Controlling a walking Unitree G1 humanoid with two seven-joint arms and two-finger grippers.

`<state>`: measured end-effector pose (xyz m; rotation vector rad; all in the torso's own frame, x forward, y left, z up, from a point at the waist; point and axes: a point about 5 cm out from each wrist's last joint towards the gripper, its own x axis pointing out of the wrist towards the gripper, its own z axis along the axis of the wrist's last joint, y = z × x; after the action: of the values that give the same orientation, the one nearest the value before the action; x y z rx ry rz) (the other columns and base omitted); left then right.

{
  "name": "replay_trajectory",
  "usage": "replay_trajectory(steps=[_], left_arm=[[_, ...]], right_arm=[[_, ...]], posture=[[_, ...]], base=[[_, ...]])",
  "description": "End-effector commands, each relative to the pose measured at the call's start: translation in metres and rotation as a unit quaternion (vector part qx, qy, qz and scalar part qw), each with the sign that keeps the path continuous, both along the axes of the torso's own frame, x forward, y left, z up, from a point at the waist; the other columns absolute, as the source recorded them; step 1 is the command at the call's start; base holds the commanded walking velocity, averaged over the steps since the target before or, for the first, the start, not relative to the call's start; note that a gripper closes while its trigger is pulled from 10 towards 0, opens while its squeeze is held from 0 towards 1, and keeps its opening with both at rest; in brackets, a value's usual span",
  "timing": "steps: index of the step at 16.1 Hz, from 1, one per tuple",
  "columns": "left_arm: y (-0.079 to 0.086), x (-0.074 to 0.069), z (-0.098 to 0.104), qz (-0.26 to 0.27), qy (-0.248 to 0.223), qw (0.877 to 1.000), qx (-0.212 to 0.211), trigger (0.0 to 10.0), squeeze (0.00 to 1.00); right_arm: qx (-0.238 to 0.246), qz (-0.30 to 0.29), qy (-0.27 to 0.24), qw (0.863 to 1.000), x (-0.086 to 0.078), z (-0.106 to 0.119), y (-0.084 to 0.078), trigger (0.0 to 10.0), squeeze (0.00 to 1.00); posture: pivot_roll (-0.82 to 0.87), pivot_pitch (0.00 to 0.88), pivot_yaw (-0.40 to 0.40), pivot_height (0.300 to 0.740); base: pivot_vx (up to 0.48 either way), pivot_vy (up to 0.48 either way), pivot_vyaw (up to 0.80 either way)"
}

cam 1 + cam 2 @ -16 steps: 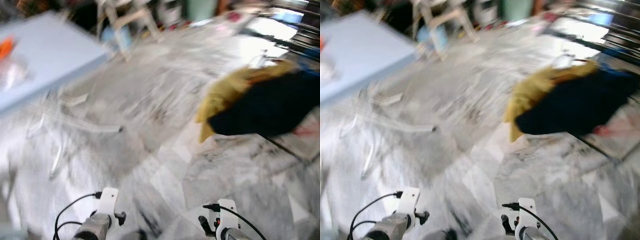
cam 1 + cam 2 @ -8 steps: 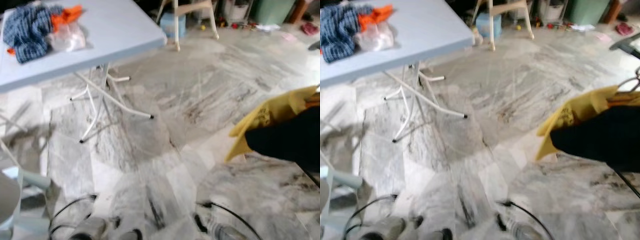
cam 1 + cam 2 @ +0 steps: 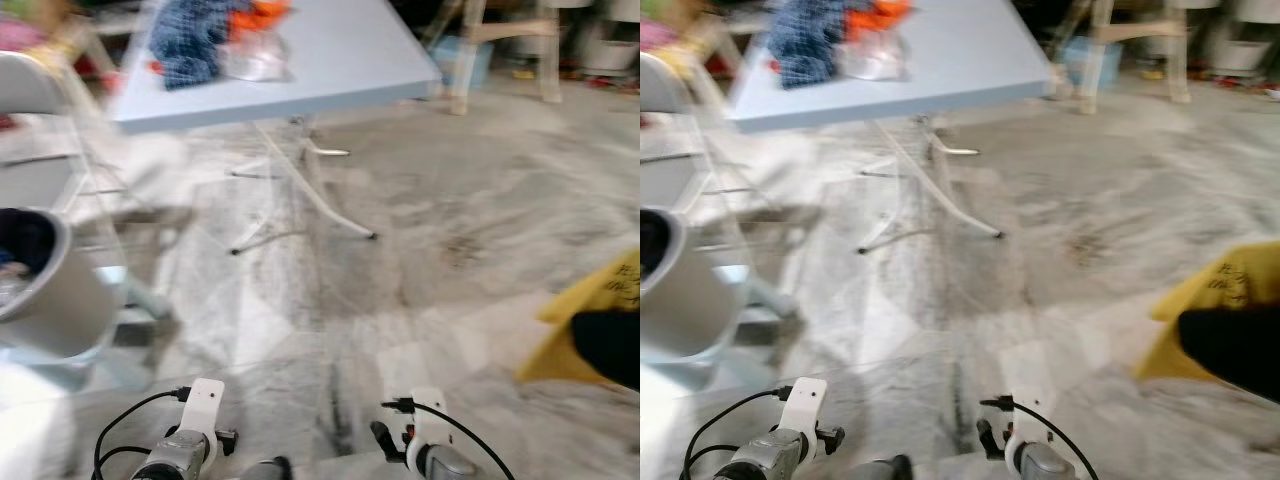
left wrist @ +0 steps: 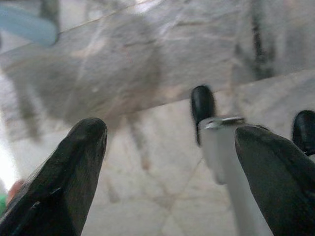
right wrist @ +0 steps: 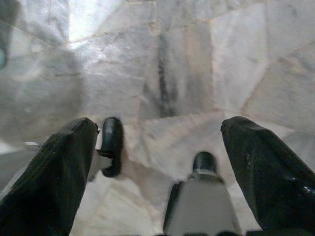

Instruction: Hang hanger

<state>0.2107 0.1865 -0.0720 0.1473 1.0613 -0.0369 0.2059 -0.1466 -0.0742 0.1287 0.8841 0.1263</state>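
Hanger lost in the blur, most likely with the yellow cloth [image 3: 590, 315] and black garment [image 3: 615, 348] at the right edge, well apart from both grippers. Left gripper [image 4: 172, 137] and right gripper [image 5: 162, 132] held low over the grey marble floor [image 3: 450, 230], fingers spread wide on nothing, carried so for walking by the look of it. Off left, grey round tub [image 3: 55, 305] with something dark inside, too blurred to name; up on the light-blue folding table [image 3: 340, 60], blue checked cloth [image 3: 195, 40], orange cloth [image 3: 262, 15] and clear plastic bag [image 3: 255, 62].

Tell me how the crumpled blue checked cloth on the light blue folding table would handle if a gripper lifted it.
The crumpled blue checked cloth lies bunched, so it is probably floppy and would drape. It looks light for its bulk. It touches the orange item on the light blue folding table, so lifting may drag that along.
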Motion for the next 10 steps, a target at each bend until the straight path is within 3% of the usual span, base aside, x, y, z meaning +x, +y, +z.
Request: replay_trajectory(steps=[1,10], left_arm=[[-0.0056,-0.0025,-0.0021,-0.002,0.006,1.0,-0.009,10.0,0.0],[-0.0064,-0.0035,-0.0027,-0.006,0.011,1.0,-0.005,10.0,0.0]], right_arm=[[-0.009,-0.009,0.026,1.0,-0.0141,-0.0076,-0.0089,10.0,0.0],[-0.011,0.002,0.027,1.0,-0.0155,-0.0081,-0.0098,10.0,0.0]], posture=[[-0.13,0.15,0.045,0.74],[-0.13,0.162,0.047,0.74]], base=[[0.0,0.0,0.0],[0.0,0.429,0.0]])
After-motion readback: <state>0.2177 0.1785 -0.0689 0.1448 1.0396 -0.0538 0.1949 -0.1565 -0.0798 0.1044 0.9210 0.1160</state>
